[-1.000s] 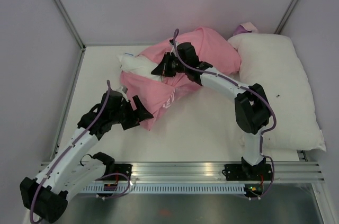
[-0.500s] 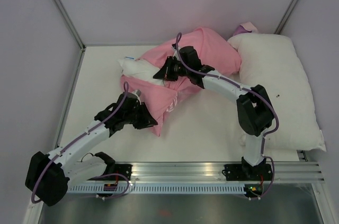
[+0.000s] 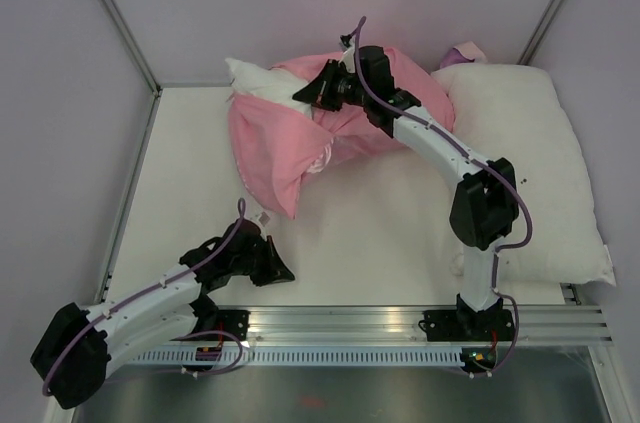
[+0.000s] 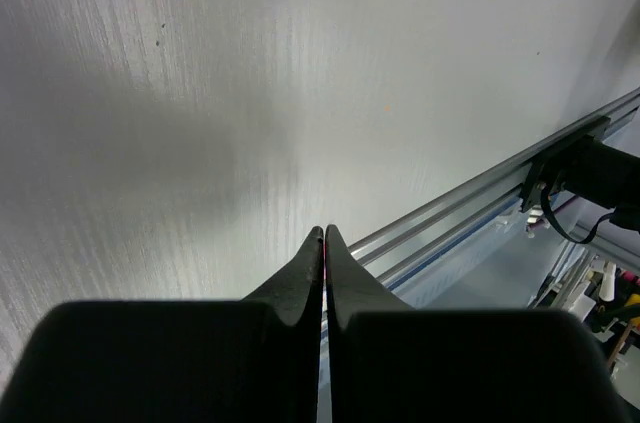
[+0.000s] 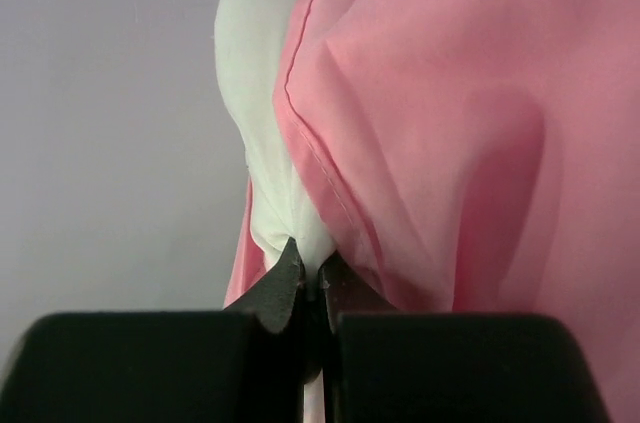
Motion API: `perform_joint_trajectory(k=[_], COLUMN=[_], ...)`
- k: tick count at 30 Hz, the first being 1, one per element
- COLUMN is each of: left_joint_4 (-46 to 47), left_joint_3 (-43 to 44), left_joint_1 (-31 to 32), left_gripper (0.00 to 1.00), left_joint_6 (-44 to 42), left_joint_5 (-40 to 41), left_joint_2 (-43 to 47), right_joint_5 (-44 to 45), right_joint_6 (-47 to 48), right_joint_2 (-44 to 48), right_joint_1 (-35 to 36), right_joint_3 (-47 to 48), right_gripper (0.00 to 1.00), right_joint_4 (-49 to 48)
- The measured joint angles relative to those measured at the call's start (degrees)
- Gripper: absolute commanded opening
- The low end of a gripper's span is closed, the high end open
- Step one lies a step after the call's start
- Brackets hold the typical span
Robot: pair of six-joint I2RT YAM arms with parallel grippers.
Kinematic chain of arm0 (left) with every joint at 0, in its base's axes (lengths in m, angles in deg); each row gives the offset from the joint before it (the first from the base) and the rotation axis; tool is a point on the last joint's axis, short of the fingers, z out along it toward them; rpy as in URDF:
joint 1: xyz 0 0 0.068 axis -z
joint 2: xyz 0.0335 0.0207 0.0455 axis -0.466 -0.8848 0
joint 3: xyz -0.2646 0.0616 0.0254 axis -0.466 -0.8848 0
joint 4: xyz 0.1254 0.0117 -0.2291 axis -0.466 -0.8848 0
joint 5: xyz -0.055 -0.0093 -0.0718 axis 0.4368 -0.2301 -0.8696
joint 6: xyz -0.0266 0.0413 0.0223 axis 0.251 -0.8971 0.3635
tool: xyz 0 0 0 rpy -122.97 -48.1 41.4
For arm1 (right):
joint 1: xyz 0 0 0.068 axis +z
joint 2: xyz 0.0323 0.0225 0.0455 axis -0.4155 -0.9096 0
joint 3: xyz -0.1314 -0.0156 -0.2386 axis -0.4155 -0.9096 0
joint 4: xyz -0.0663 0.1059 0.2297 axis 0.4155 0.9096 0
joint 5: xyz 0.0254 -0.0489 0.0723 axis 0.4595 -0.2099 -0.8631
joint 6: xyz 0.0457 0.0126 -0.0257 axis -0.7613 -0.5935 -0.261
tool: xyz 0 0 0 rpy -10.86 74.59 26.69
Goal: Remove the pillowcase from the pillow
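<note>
Tabletop (image 3: 400,233) lies bare from its left edge to a second white pillow (image 3: 530,163). Pillowcase (image 3: 270,148) hangs at rear centre, its pillow (image 3: 250,78) pinched by the right gripper (image 3: 302,96). Left gripper (image 3: 287,274), pressed together and empty, sits well apart by the front rail (image 3: 350,321).

The pillow (image 3: 250,80) is mostly hidden (one corner shows) inside the pillowcase (image 3: 270,148).

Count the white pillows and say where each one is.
2. The first pillow pokes out of the pink pillowcase at the back; the second pillow lies bare on the right. No others show.
</note>
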Motion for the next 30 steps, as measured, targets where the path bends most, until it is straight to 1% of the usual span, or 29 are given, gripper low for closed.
perform_joint_trajectory(k=[1, 2, 4, 5, 6, 7, 9, 10, 12, 13, 15, 18, 20, 23, 25, 30], left_joint_4=[-0.4, -0.7, -0.3, -0.5, -1.1, -1.9, -3.4, -4.4, -5.0, -5.3, -5.1, -3.8, -3.7, -2.6, -2.6, -1.6], left_joint_3=[-0.4, -0.5, -0.4, -0.2, 0.6, 1.9, 5.4, 7.8, 13.1, 14.9, 18.5, 21.0, 22.1, 23.2, 23.2, 23.2], left_joint_1=[0.2, 0.2, 0.2, 0.2, 0.2, 0.2, 0.2, 0.2, 0.2, 0.2, 0.2, 0.2, 0.2, 0.2, 0.2, 0.2], left_gripper=[0.02, 0.09, 0.3, 0.5, 0.57, 0.66, 0.75, 0.82, 0.91, 0.99, 1.0, 1.0, 1.0, 1.0, 1.0, 1.0], left_joint_6=[0.5, 0.7, 1.0, 1.1, 1.2, 1.2, 0.9, 0.9, 0.5, 0.4, 0.1, -0.2, -0.5, -1.2, -1.5, -1.6], left_joint_5=[0.2, 0.2, 0.2, 0.2, 0.4, 0.7, 2.0, 3.1, 5.3, 6.3, 8.2, 10.0, 10.6, 10.3, 10.1, 11.2], left_joint_2=[0.7, 1.4, 2.8, 3.8, 4.7, 5.2, 5.8, 5.9, 5.8, 5.7, 5.0, 2.0, -1.2, -8.8, -11.8, -12.2], right_joint_5=[-0.1, -0.3, -0.9, -1.0, -1.2, -1.6, -2.3, -2.6, -3.2, -3.4, -3.5, -3.5, -3.4, -3.2, -3.0, -2.9], right_joint_6=[-0.2, -0.4, -0.9, -1.2, -1.5, -1.7, -2.1, -2.4, -3.0, -3.2, -3.3, -3.6, -3.7, -3.6, -3.6, -3.8], right_joint_2=[0.0, 0.0, 0.0, 0.2, 0.6, 1.0, 1.7, 2.1, 2.7, 3.0, 3.6, 5.0, 6.3, 7.9, 8.7, 9.6], right_joint_1=[-0.4, -0.8, -1.2, -1.2, -1.2, -1.1, -1.0, -1.0, -1.0, -0.9, -0.8, -0.8, -0.8, -0.8, -0.9, -1.2], right_joint_3=[0.3, 0.5, 0.3, -0.6, -1.8, -3.3, -6.3, -7.8, -10.4, -11.5, -13.2, -14.9, -15.6, -15.9, -15.9, -16.3], right_gripper=[0.0, 0.0, 0.0, 0.0, 0.0, 0.0, 0.0, 0.0, 0.01, 0.0, 0.0, 0.0, 0.0, 0.0, 0.0, 0.0], right_joint_4=[0.0, -0.2, -0.5, -1.5, -2.0, -2.6, -3.2, -3.8, -4.2, -4.4, -4.9, -5.3, -5.3, -5.3, -5.3, -5.7])
